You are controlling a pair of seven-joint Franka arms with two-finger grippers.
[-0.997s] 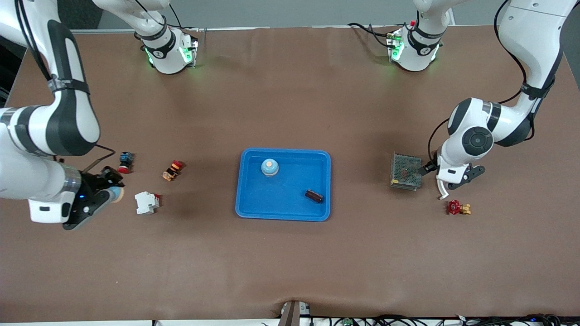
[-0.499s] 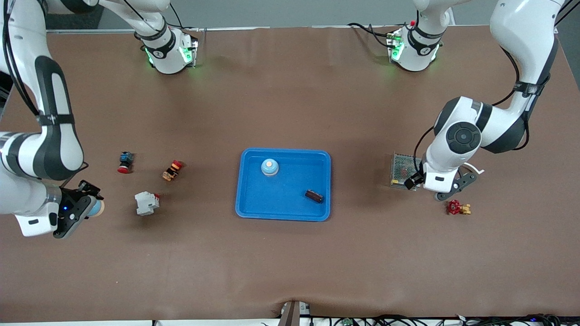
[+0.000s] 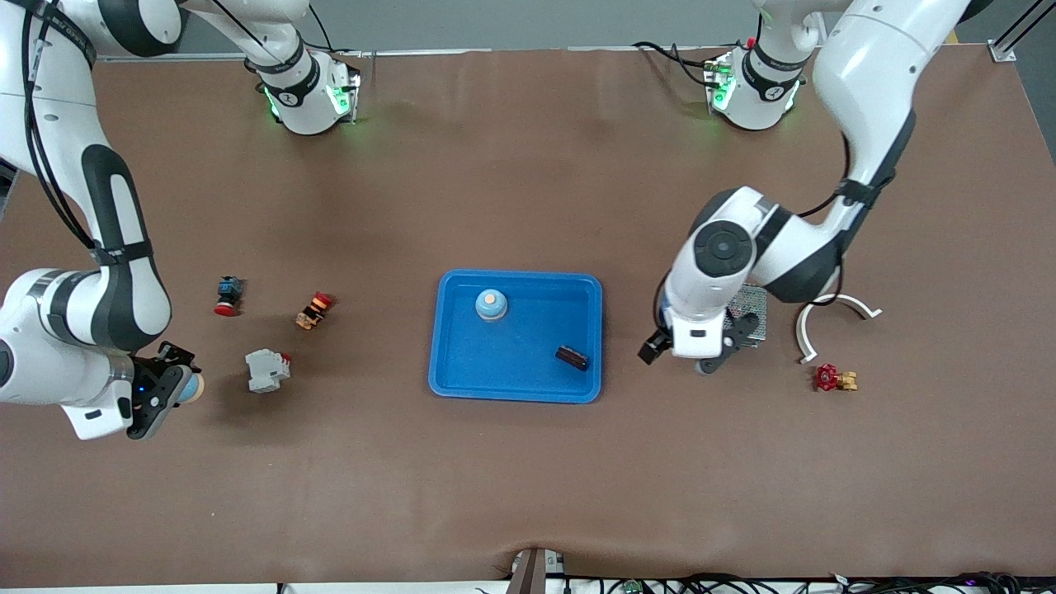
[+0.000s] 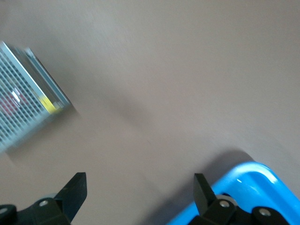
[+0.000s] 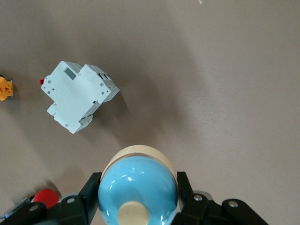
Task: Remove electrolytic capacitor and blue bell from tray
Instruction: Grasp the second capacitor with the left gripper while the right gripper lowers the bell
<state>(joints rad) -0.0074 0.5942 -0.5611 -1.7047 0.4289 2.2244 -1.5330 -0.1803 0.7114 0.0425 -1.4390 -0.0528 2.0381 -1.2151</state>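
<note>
My right gripper (image 3: 185, 386) is shut on a blue bell (image 5: 138, 192) with a cream button, its fingers (image 5: 89, 194) pressing both sides of the dome, above the table at the right arm's end. A second blue bell (image 3: 491, 304) and a dark capacitor (image 3: 572, 357) lie in the blue tray (image 3: 516, 379) at mid-table. My left gripper (image 3: 701, 356) hangs open and holds nothing, over bare table between the tray and a metal mesh box (image 3: 751, 304). In the left wrist view the open left gripper (image 4: 139, 188) sees the tray's corner (image 4: 246, 180) and the mesh box (image 4: 23, 93).
A white circuit breaker (image 3: 267, 370) lies beside the held bell, also in the right wrist view as the breaker (image 5: 79, 96). Farther from the front camera sit a red-and-blue button (image 3: 228, 295) and an orange switch (image 3: 314, 309). A white curved clip (image 3: 832, 313) and red valve (image 3: 833, 379) lie at the left arm's end.
The left arm swung from beside the mesh box toward the tray, uncovering the white clip. The right gripper, still shut on its bell, drifted a little away from the small parts.
</note>
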